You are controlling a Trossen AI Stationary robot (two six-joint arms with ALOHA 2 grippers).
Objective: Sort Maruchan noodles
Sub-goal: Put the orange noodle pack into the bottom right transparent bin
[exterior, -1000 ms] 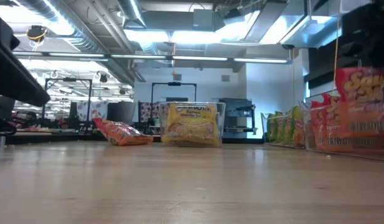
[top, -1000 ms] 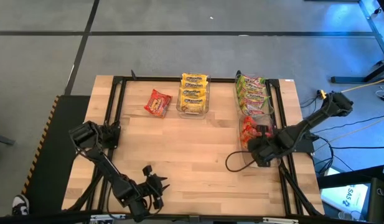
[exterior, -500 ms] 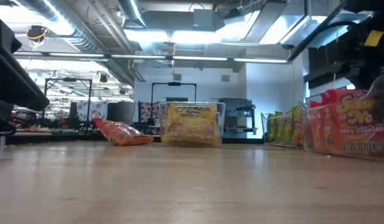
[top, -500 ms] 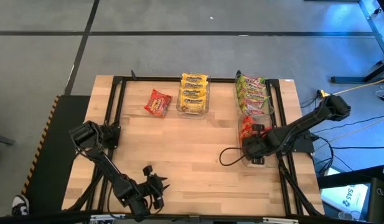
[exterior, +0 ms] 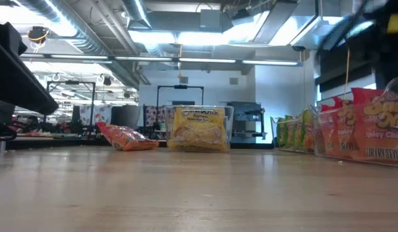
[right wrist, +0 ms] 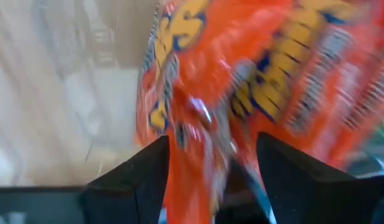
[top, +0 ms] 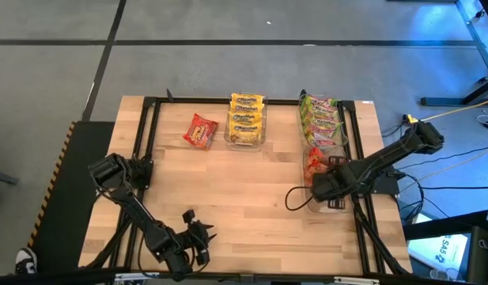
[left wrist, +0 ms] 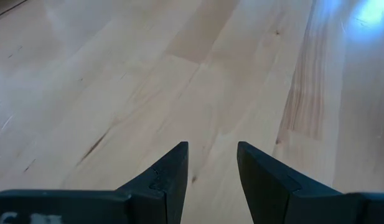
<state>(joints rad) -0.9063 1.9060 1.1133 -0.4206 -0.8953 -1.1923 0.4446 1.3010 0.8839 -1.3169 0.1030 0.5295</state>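
Observation:
My right gripper (top: 323, 190) (right wrist: 213, 140) is over the nearer clear bin (top: 338, 204) by the table's right edge, open. A red-orange noodle packet (right wrist: 254, 81) (exterior: 379, 125) stands on edge between its fingers, among other red-orange packets (top: 315, 162) in that bin. Green packets (top: 320, 119) (exterior: 295, 132) fill a separate clear bin just beyond it. Yellow packets (top: 246, 119) (exterior: 199, 129) sit in a third clear bin at the far edge. One red-orange packet (top: 200, 131) (exterior: 124, 137) lies flat on the wood beside it. My left gripper (top: 198, 237) (left wrist: 212, 149) waits open at the near edge. My right gripper has its open fingers (right wrist: 142, 174) on either side of the red-orange packet's edge (right wrist: 198, 162), pointing steeply down. I cannot tell whether they touch it. The packet stands tilted in the bin.
A black metal frame (top: 149, 127) runs around the tabletop. A dark cable loop (top: 295, 198) hangs from the right gripper, on its left. Bare wood (top: 236, 190) spans the table's middle. The room beyond holds racks and lights.
The red-orange packet at my right gripper has come down from above the bin's rim into the bin and now leans over. My right gripper slid a little toward the table's left, then back toward the right.

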